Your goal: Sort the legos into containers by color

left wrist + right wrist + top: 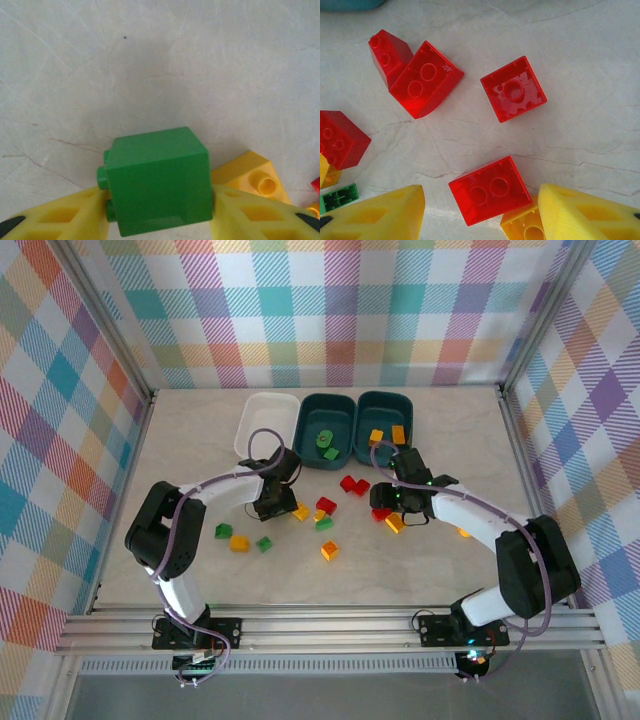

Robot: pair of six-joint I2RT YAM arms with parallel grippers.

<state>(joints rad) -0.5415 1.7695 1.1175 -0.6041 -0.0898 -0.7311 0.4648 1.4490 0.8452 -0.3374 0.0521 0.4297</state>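
We see walls (340,300) checked in pastel teal, pink, orange, purple and yellow, and a pale cream table (200,575) veined like marble. On the far side, the left tub (262,400) is white, while the middle tub (327,398) and right tub (385,396) are dark teal, with green pieces (327,440) and orange pieces (376,437) inside. The loose legos are red (326,505), green (224,531) and yellow-orange (329,551). The arms (215,490) are black and white with lilac cables (180,540). The left gripper (155,195) has yellow fingers (65,215) around a green brick (160,170). The right gripper (481,192) has yellow fingers (590,215) beside a red brick (490,200).

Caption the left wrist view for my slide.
Left gripper pinches a green lego, a yellow lego beside it on the table.
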